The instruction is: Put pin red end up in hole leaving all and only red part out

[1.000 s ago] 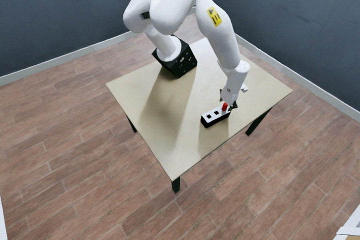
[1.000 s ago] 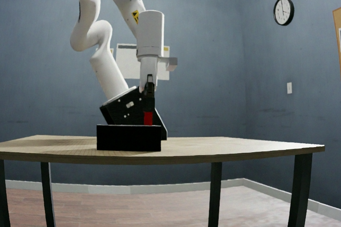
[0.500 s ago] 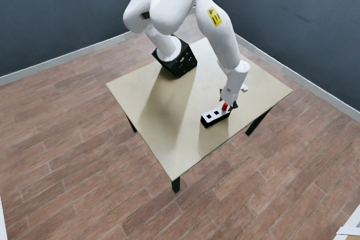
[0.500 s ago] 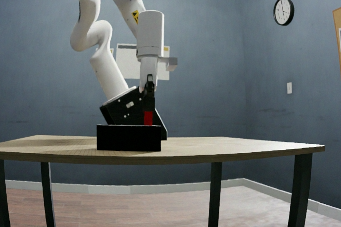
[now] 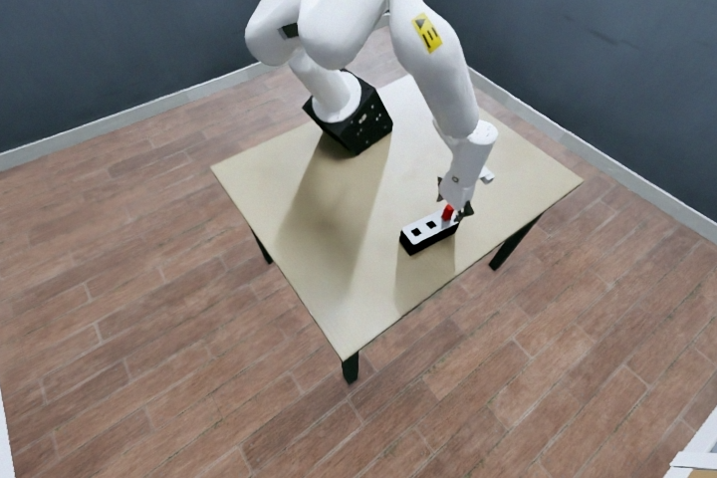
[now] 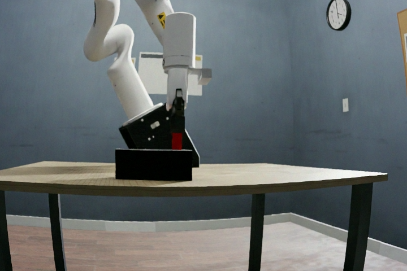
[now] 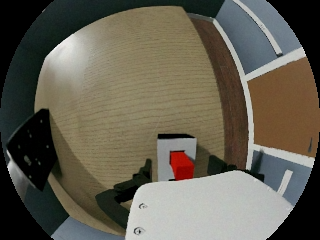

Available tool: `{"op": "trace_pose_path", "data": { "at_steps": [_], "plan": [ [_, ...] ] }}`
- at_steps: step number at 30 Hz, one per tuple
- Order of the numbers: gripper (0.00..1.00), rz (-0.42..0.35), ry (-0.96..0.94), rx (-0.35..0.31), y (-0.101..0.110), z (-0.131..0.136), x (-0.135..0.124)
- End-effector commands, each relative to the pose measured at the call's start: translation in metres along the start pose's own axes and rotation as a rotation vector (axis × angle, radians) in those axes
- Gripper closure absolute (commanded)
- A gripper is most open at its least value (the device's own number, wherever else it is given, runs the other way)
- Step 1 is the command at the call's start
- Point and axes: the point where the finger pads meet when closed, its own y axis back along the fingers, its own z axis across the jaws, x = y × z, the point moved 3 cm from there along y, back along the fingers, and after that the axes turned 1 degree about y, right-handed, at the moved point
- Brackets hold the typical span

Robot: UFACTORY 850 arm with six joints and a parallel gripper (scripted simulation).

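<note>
Red pin (image 5: 447, 212) (image 6: 176, 141) (image 7: 182, 166) stands in the block (image 5: 429, 232) (image 6: 153, 165) (image 7: 164, 156), between the spread gripper's (image 5: 455, 201) (image 6: 177, 130) (image 7: 181, 169) fingers, untouched.

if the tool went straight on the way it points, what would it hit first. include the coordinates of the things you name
Probably the white top of the block (image 5: 439, 221) (image 6: 153, 164) (image 7: 164, 157); the open tool (image 5: 454, 198) (image 6: 178, 127) (image 7: 181, 167) straddles the red pin (image 5: 447, 212) (image 6: 176, 141) (image 7: 182, 165), though fingertip depth is unclear.

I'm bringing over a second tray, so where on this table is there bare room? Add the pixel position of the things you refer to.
Bare top shows left of the block (image 5: 420, 245) (image 6: 152, 164) (image 7: 164, 155) in the top view, towards the near corner. It's crowded around the red-ended pin (image 5: 447, 212) (image 6: 176, 140) (image 7: 183, 167), between the open jaws.
</note>
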Motion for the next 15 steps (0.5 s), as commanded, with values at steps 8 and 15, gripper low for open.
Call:
{"op": "trace_pose_path", "data": {
  "at_steps": [8,15],
  "plan": [
    [0.0,0.001,0.0,-0.002,0.001,0.001,0.0],
    [0.0,0.001,0.0,-0.002,0.013,0.001,0.0]
  ]
}}
